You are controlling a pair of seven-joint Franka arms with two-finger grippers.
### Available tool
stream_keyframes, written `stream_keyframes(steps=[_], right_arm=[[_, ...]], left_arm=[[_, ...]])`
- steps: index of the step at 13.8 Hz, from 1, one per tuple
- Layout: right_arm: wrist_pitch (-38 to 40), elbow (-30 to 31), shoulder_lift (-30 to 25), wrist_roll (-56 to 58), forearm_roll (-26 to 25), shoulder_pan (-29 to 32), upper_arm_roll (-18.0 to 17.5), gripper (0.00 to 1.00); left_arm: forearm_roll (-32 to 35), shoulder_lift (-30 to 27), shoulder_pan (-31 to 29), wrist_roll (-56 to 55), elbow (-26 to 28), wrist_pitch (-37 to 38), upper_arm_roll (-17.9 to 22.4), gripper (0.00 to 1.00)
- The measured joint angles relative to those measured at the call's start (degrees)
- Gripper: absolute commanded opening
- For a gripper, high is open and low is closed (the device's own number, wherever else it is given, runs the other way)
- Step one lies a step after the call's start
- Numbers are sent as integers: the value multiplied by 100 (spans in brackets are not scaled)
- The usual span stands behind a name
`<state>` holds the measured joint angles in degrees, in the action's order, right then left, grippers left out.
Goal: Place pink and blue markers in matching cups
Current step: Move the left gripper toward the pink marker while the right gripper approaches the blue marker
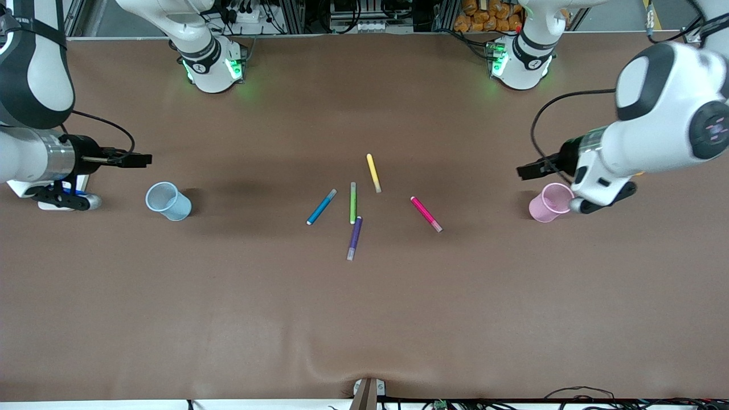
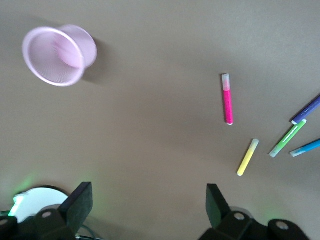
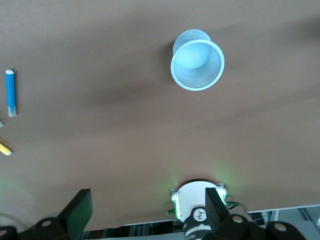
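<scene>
You face a wide brown table (image 1: 364,319) seen from above, with both arms moving at its ends. The left gripper (image 2: 150,207) hangs with jaws wide and empty just beside the pink cup (image 1: 548,202), at three o'clock in the front view. The right gripper (image 3: 147,212), equally wide and empty, hangs near the blue cup (image 1: 168,201), at nine o'clock. Both cups stand upright and, from the wrist views, look empty; being thin translucent plastic, they will likely tip or slide at a slight knock.

Five pens lie loose at the centre. The pink marker (image 1: 426,213) lies toward the left arm's end, well apart from its cup. The blue marker (image 1: 322,206) lies toward the right arm's end, just beside a green pen (image 1: 353,203). A yellow pen (image 1: 373,172) lies at twelve o'clock and a purple pen (image 1: 355,238) at six.

You should find the markers light, stiff and smooth, apt to roll. Take each across mid-barrel.
</scene>
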<state>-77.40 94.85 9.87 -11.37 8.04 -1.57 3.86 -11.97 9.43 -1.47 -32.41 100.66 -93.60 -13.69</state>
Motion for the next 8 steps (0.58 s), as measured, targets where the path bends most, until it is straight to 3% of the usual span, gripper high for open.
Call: stream_keyframes(steps=[4,8], right_arm=[[5,1,0,-948,408,-175,-63,100],[5,5,0,-2082,509,-268,-451,100]], left_arm=[[-659,667,6,-280,142,-425,-37,100],[-845,1104,291,-873,120,-784,-55,100]])
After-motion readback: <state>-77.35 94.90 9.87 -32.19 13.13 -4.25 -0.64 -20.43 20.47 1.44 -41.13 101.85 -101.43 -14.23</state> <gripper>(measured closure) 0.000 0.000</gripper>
